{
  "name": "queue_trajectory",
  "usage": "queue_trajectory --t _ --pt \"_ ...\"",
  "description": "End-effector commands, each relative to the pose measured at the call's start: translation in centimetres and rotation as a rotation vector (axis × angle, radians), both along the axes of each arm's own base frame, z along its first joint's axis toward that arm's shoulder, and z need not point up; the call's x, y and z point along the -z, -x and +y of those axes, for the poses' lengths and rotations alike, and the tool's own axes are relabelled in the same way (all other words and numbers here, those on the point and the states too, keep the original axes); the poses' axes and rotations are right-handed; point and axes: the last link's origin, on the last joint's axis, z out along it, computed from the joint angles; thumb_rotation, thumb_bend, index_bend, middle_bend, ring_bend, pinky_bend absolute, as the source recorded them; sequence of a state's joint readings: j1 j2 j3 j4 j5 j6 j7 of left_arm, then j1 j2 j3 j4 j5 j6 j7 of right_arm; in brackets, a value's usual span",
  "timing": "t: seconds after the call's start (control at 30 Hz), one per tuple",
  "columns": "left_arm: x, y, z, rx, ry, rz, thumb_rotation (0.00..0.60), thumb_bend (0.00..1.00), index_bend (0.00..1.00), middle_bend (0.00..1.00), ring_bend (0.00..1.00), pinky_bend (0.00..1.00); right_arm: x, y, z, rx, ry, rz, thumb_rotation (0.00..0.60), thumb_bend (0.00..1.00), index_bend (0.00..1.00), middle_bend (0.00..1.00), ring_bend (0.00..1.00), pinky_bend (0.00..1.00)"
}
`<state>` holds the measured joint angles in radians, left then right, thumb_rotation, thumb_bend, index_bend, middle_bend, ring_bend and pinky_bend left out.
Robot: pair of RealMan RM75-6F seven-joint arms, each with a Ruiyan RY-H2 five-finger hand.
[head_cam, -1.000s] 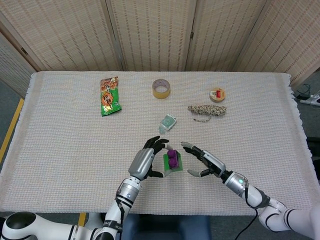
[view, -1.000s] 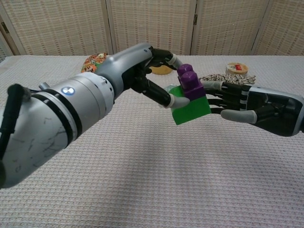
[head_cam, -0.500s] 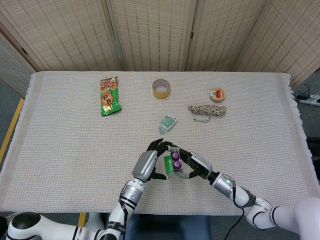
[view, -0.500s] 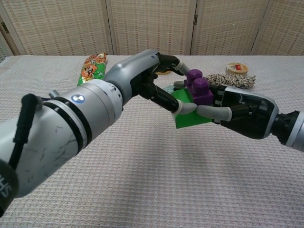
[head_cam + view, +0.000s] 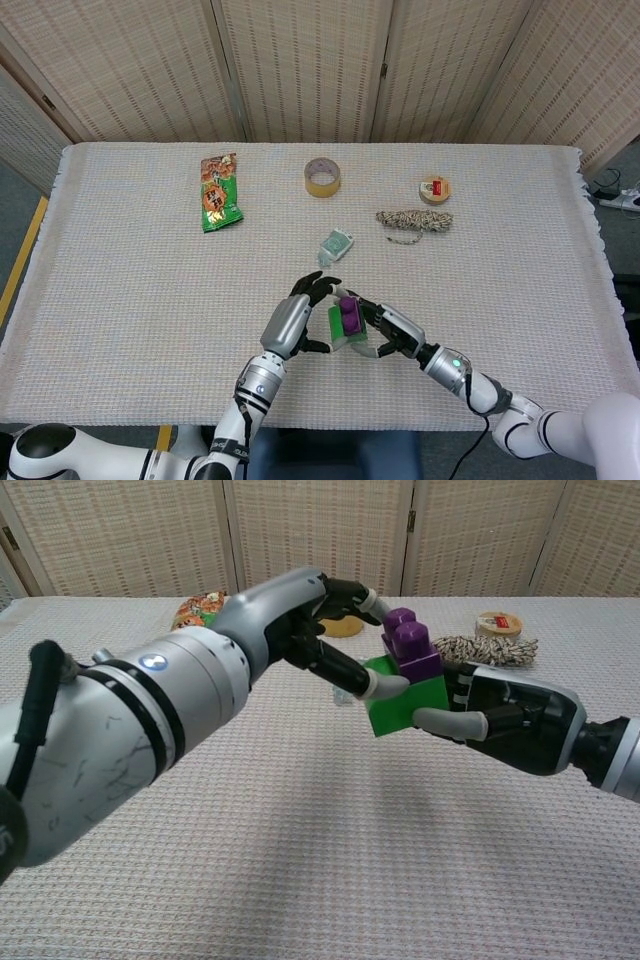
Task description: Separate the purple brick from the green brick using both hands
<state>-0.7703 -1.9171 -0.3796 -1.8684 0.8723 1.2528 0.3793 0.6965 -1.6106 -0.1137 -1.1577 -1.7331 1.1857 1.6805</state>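
**Both hands on the joined bricks, purple still seated on green**

Woven screens stand behind a worktop (image 5: 120,290) covered in pale textured cloth. Above it, close to the robot, the two hands meet around the stacked bricks. The left hand (image 5: 335,630) grips the green brick (image 5: 405,702), thumb along its near face and dark fingers reaching over behind the purple brick (image 5: 409,644). The right hand (image 5: 500,720) holds the same stack from the other side, its thumb fairly straight against the lower part of the green brick. The purple brick sits on top of the green one, still plugged in, between the two sets of fingers.

Both bricks look like light, rigid moulded plastic with smooth, fairly slippery faces; the join is probably a friction fit. It seems best for one hand to clamp the flat sides of the green brick while the other pinches the purple brick's side walls below its studs, then tilt it off rather than pull straight.

Beyond the hands lie a snack packet (image 5: 218,191), a tape roll (image 5: 322,177), a small sachet (image 5: 336,244), a twine bundle (image 5: 414,221) and a small round tin (image 5: 435,189).
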Motion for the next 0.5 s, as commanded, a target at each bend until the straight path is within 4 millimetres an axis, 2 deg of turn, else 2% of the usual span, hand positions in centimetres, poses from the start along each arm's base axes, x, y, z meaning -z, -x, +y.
queue_trajectory --t 0.03,0.23,0.5 --pt "0.14 -0.02 -0.19 0.001 0.009 -0.001 0.600 0.74 0.80 0.22 0.00 0.00 0.13 -0.12 -0.10 0.007 0.004 -0.004 0.600 0.38 0.26 0.00 0.00 0.00" --pt "0.34 -0.16 -0.49 0.003 0.018 -0.009 0.600 0.74 0.80 0.22 0.00 0.00 0.24 -0.22 -0.19 0.037 0.034 -0.008 0.600 0.38 0.45 0.01 0.00 0.00" --pt "0.04 -0.23 -0.35 0.002 0.006 -0.021 0.600 0.74 0.80 0.23 0.00 0.00 0.22 -0.54 -0.16 0.051 0.074 0.012 0.600 0.38 0.74 0.15 0.08 0.04"
